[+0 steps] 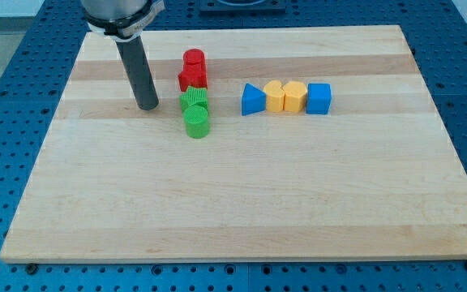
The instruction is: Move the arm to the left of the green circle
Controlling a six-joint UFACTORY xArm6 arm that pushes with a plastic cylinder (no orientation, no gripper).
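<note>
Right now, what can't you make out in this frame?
- Arm above the rod: cut off by the view's top.
- Green star: its near side hidden by the green circle; touching or apart, can't tell.
- Lower red block: shape unclear, crowded between the red cylinder and the star.
- My tip: gap to the circle's left shows; contact with the board doesn't.

my tip (147, 106) stands near the green circle (197, 122), toward the view's left.

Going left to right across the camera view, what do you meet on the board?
My tip, then the red and green stack (order unclear), blue triangle, yellow heart-like block, yellow block, blue cube.
</note>
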